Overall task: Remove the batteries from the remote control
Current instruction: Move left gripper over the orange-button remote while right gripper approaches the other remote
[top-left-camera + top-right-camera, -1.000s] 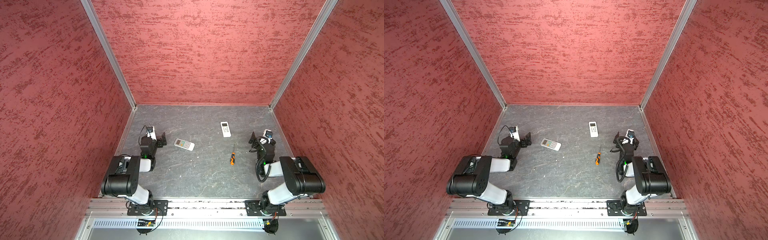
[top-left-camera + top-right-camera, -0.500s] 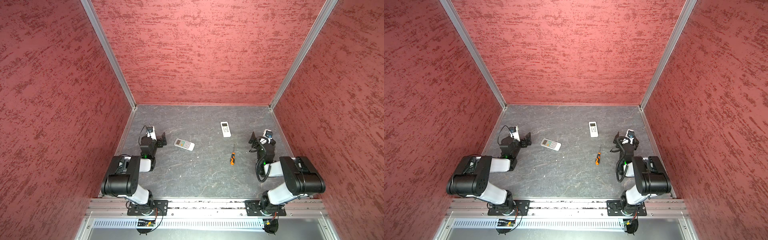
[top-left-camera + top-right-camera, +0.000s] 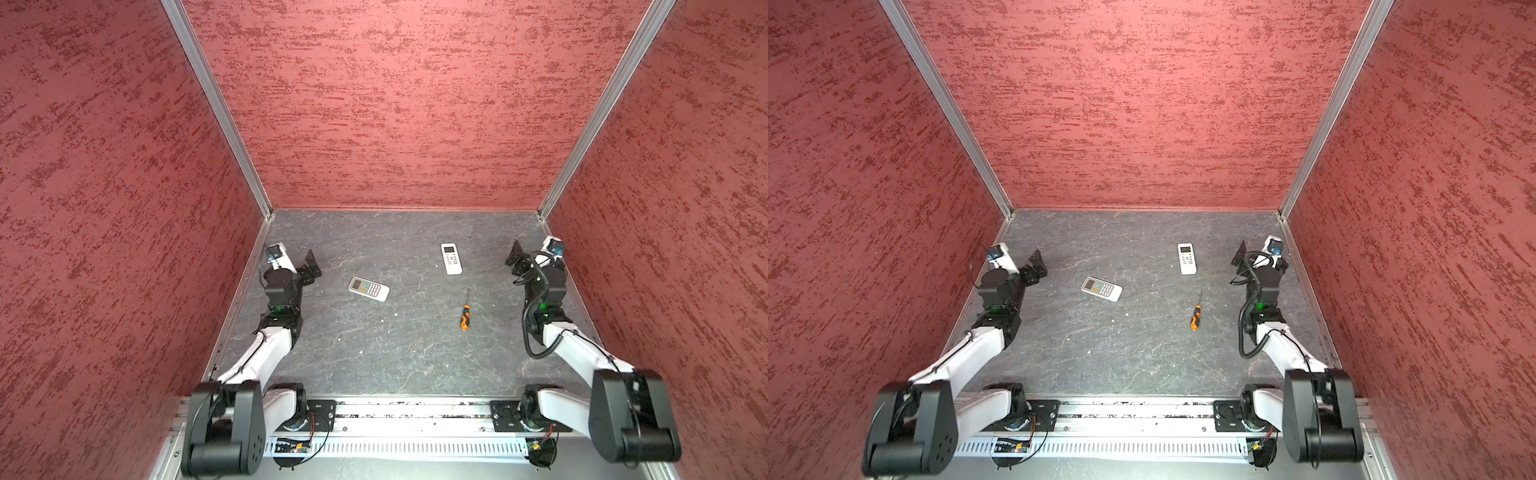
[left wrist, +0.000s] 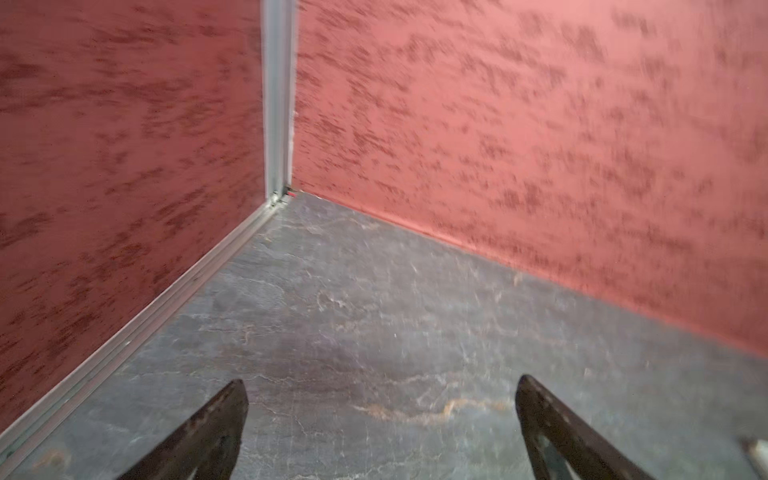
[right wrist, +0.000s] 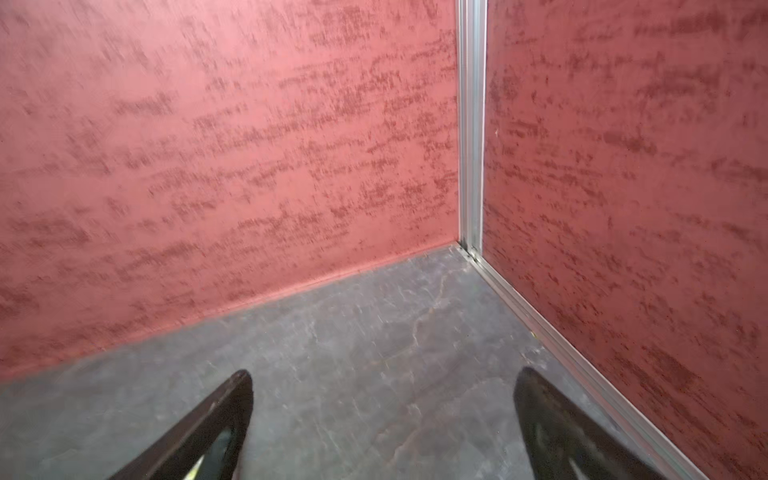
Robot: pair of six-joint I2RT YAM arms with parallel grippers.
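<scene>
Two remotes [image 3: 368,289] [image 3: 451,258] face-up, print unreadably small, left end effector [image 4: 382,380] spread apart — right end effector [image 5: 385,372] likewise.

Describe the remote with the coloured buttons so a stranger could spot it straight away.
On the dark grey marbled tabletop, look left of the middle in both top views. A flat white rectangular remote control lies slantwise there, face up. Unlike the plain white remote farther back, it has orange and green buttons.

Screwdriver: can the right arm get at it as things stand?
Probably yes. The screwdriver lies alone on the table, with nothing between it and the right hand, which is open and empty; the arm would only have to swing inward.
</scene>
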